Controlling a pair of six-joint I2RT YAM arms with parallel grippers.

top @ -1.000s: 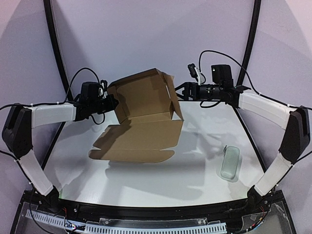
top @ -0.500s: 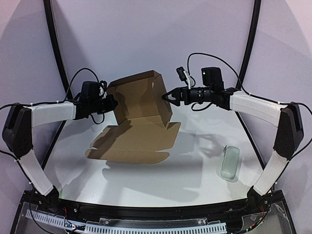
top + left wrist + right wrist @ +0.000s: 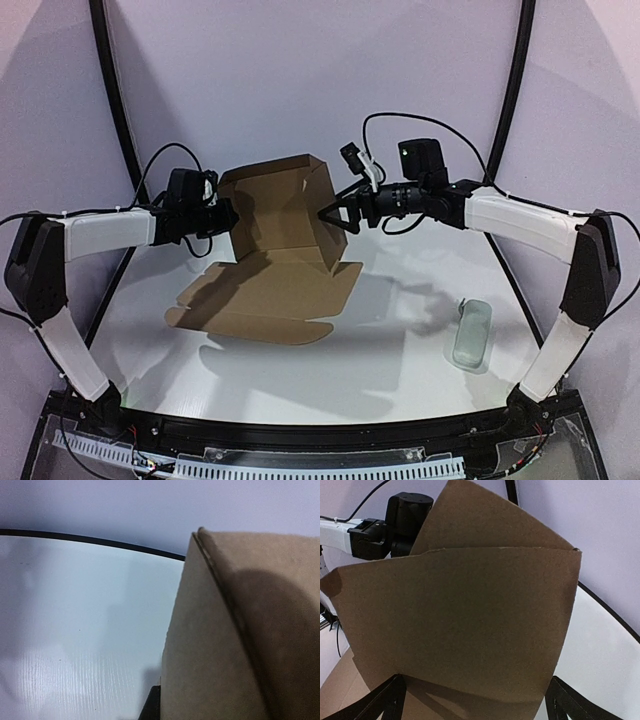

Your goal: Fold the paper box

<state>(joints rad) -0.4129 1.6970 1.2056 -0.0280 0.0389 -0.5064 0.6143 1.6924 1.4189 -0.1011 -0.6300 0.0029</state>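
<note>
Top external, lower right and nearest me: the pale case [image 3: 473, 333] hasn't moved. At mid-frame the paper box [image 3: 262, 290] has slid left. Its right flap is pushed further inward by my right gripper [image 3: 330, 215], jaws spread wide and empty. The left gripper [image 3: 230, 213] touches the box's left wall; I cannot tell how its jaws stand.

Right arm [image 3: 520, 220] outstretched, right hand [image 3: 333, 215] splayed wide.

Brown paper box [image 3: 270, 295], white table [image 3: 380, 350], grey-green case [image 3: 472, 333].
</note>
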